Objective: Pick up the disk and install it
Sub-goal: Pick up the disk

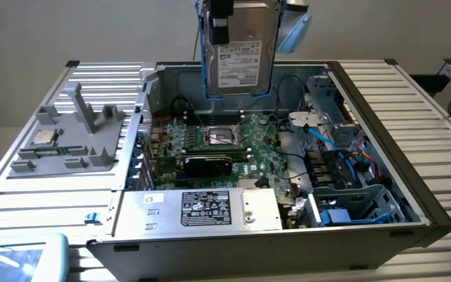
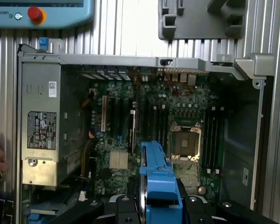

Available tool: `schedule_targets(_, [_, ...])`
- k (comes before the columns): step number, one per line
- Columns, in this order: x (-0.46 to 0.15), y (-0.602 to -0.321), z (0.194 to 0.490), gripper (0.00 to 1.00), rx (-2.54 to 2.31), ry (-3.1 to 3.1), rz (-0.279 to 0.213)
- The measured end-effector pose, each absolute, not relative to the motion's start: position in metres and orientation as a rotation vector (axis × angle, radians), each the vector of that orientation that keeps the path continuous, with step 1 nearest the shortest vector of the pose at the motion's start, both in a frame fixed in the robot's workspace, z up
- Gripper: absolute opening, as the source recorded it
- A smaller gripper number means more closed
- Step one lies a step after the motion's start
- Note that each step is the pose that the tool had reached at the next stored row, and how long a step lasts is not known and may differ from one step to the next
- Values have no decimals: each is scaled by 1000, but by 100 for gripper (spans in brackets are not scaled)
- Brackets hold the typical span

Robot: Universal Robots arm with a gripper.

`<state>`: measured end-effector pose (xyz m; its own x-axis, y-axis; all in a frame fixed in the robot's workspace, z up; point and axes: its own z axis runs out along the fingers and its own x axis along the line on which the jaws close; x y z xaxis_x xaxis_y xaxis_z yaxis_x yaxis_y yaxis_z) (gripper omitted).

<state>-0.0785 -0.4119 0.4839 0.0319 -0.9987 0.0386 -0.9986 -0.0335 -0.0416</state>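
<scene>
Claw [image 2: 158,210] grips the disk [image 1: 239,53] by its blue carrier [image 2: 159,182]; we hold it upright, high over the open computer case [image 1: 390,154], probably clearing its walls.

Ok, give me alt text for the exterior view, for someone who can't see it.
The gripper holds the disk, silver with a white label and blue carrier, upright in the air above an open computer case on a ribbed metal table. Inside lie the motherboard and a silver power supply; a grey fixture sits at the exterior view's left.
</scene>
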Motion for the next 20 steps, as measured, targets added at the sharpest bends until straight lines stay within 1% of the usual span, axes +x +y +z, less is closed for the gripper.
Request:
schedule_targets(7, [-48, -418, 484, 37, -2254, 2182, -88])
schedule_targets(20, [-24, -443, 484, 37, -2265, 2191, -65])
